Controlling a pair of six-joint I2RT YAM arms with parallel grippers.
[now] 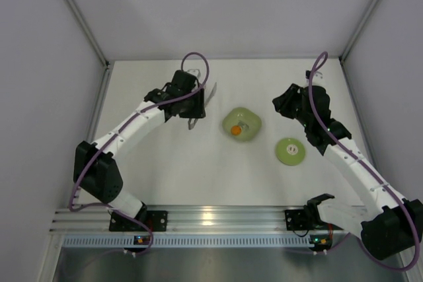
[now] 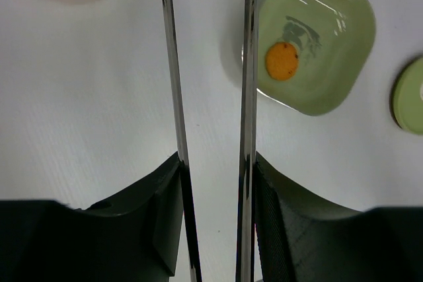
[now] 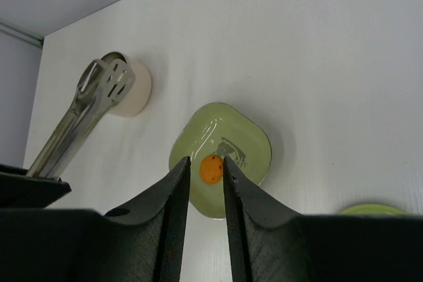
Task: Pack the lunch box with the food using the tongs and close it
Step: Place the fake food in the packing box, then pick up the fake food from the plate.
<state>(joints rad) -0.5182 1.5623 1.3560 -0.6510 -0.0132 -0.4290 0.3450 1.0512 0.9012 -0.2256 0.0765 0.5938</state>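
The white table (image 1: 198,163) carries everything. The left arm (image 1: 132,123) reaches toward the far edge, left of centre, and the right arm (image 1: 350,156) reaches up along the right side.

The left gripper (image 2: 217,158) is partly closed on the tongs (image 2: 173,97), with one finger pressed against the outside of each thin arm. The two arms stand apart with bare table between them. From the right wrist, the slotted tips of the tongs hang over the open lunch box (image 3: 139,94).

The right gripper (image 3: 205,161) holds nothing. Its fingers (image 3: 172,229) are only a narrow slit apart, and it hovers to the right of the dish.

The green dish (image 1: 250,118) sits about mid-table. The lunch box stands near the far edge, left of the dish and well apart from it, uncovered, and the left gripper largely hides it from above. A dark bit and a green bit show inside it at the top of the left wrist view.

The lid (image 1: 290,150) lies flat near the dish, toward the right and near edges, not touching it.

One orange piece (image 1: 235,131) lies in the dish.
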